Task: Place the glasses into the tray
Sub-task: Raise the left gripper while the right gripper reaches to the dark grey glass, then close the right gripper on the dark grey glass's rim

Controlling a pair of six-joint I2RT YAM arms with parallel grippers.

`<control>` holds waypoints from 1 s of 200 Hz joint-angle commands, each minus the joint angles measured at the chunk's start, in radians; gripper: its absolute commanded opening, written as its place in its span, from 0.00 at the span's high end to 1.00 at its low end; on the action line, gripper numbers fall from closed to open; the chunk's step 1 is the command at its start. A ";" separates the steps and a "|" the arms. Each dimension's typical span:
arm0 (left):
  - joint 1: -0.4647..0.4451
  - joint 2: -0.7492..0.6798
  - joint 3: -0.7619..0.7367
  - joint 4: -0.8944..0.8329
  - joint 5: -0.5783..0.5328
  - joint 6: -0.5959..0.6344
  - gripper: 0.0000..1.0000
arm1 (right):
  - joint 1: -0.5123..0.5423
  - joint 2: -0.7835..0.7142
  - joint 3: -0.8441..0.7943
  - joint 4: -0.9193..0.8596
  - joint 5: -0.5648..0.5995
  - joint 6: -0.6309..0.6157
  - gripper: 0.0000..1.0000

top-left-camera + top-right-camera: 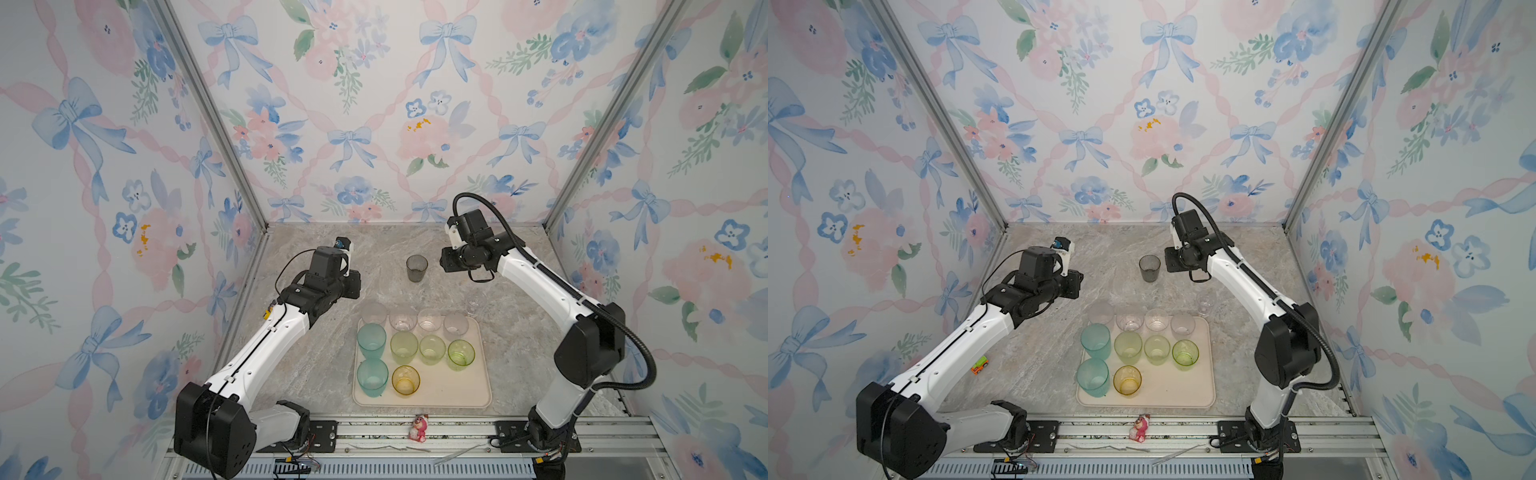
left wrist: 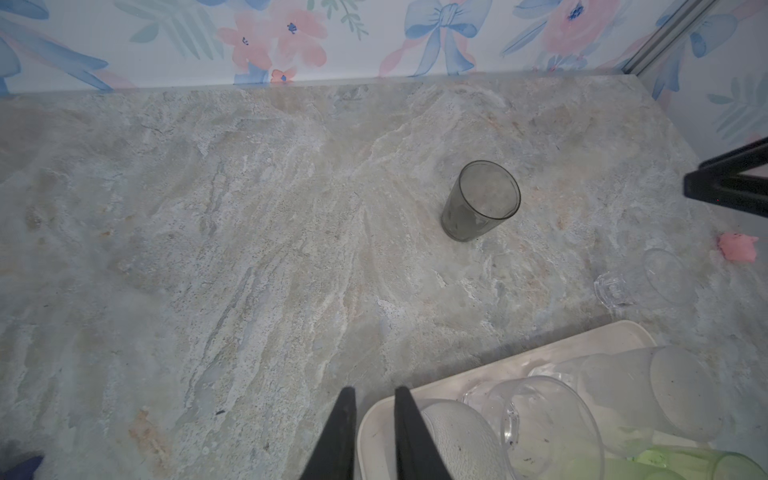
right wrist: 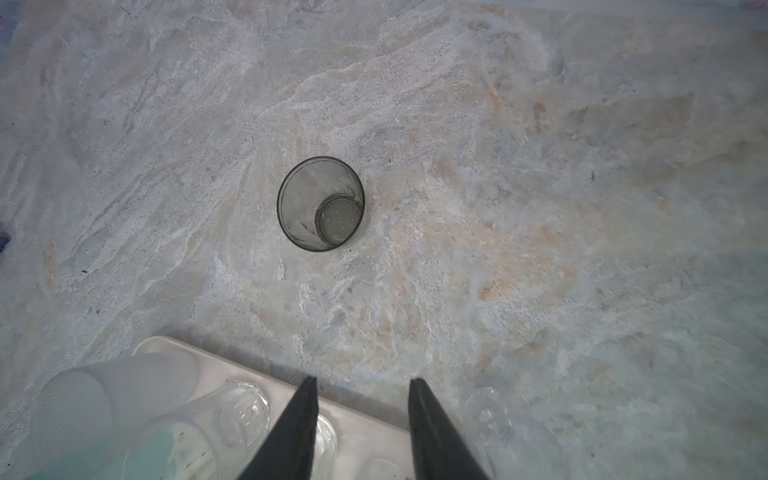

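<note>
A marble table sits between floral walls. At left, the left gripper hovers near the tray's far left corner, its jaws only a narrow slit apart and empty. The tray holds ten upright glasses. Beyond it a grey glass stands on the table, with a clear glass just off its far right corner. The right gripper hangs right of the grey glass, jaws spread, empty.

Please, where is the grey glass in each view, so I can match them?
Top view: grey glass mid-table, beyond the tray.
Top view: grey glass, same spot.
Left wrist: grey glass upright on the table.
Right wrist: grey glass seen from above.
Shared landmark: the tray.
</note>
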 commanded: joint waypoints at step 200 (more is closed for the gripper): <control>0.044 0.061 -0.060 0.157 0.113 -0.007 0.80 | -0.013 0.494 0.450 -0.125 -0.010 -0.039 0.75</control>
